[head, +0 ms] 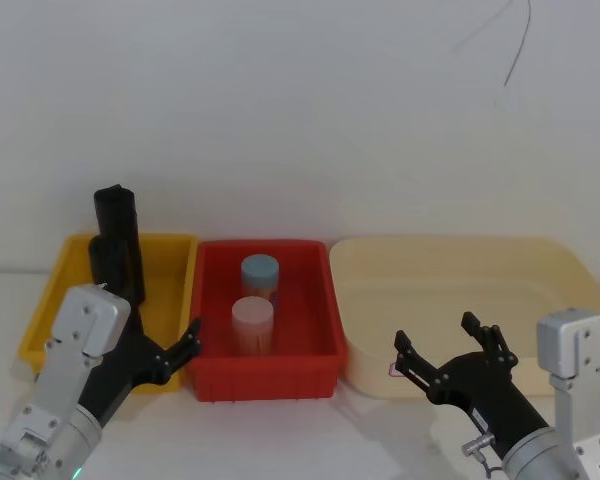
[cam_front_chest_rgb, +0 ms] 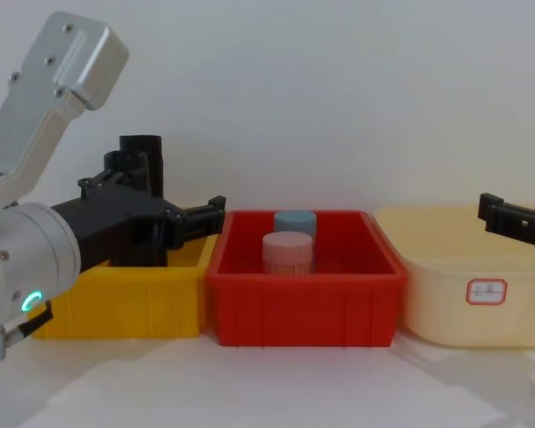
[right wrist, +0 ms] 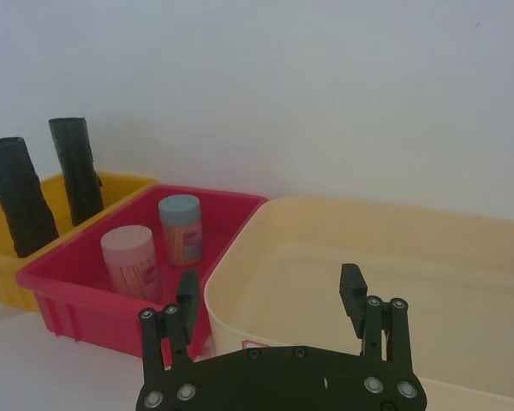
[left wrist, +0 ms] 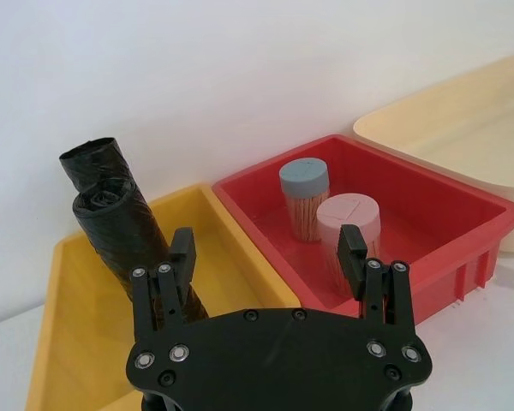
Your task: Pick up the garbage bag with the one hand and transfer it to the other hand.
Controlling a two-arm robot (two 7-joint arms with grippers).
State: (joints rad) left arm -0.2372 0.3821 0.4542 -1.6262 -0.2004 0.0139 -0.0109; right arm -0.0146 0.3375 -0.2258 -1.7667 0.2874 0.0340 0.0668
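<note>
From up high, I count three bins in a row on the white table (head: pixel 310 440): a yellow bin (head: pixel 55 290), a red bin (head: pixel 265 375) and a cream bin (head: pixel 540 250). Two black rolls stand up in the yellow bin. The near one is the garbage bag (head: pixel 117 265), and the black tube (head: pixel 113 208) is right behind it. Two jars stand in the red bin, a blue-lid jar (head: pixel 260 270) and a pink-lid jar (head: pixel 251 320). There are two grippers. The left gripper (head: pixel 163 322) is at the yellow bin's front corner, spread wide and holding nothing. The right gripper (head: pixel 435 335) is in front of the cream bin, spread wide too, with nothing in it. Behind it all is a plain white wall (head: pixel 280 100).

From the left wrist, the garbage bag (left wrist: pixel 120 231) leans a little in the yellow bin, close to one finger. I cannot tell if they touch. The black tube (left wrist: pixel 90 163) has a hollow top. Both jars sit past the other finger.

From the right wrist, the two spread fingers hang in front of the cream bin (right wrist: pixel 411 257). The two rolls and two jars are farther off.

From the chest, the three bins sit side by side, almost touching. A green light (cam_front_chest_rgb: pixel 31 301) glows on the left arm. The cream bin has one small label (cam_front_chest_rgb: pixel 487 290) on its front.
</note>
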